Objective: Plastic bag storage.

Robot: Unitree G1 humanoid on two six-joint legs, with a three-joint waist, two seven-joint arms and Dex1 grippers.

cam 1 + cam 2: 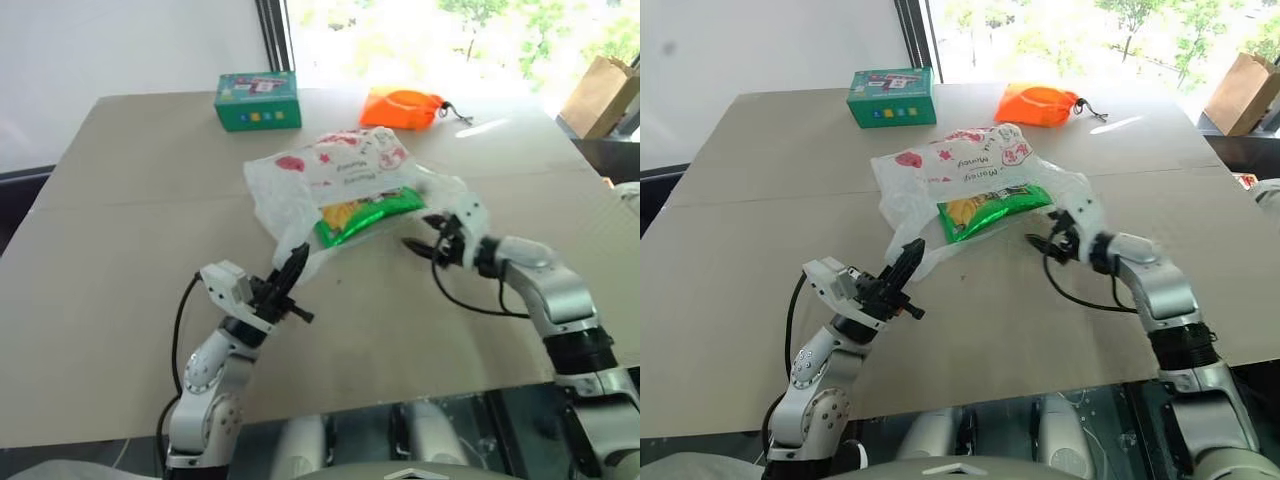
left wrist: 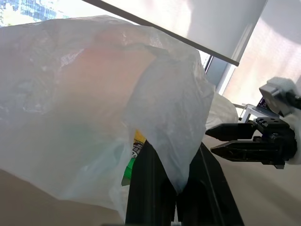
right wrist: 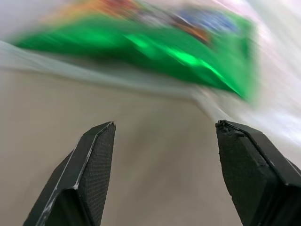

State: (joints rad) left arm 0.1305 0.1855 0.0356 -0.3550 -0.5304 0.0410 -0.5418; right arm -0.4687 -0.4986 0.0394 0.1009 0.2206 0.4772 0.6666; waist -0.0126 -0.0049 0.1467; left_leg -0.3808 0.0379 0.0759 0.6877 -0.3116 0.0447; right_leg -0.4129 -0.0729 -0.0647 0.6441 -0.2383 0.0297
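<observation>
Translucent crinkly plastic bag (image 1: pixel 330 170), red-printed.

Both arms are built of rounded silver-grey metal segments joined by darker bands. The left arm (image 1: pixel 205 385) carries a white, boxy wrist module with a black cable looping from it down along the forearm. The right arm (image 1: pixel 560 300) has a black collar near its elbow, a white wrist housing and a thin black cable curving beneath it. The left gripper (image 1: pixel 290 285) and the right gripper (image 3: pixel 162 176) have matte black, tapered, wedge-shaped fingers with finely textured inner pads.
</observation>
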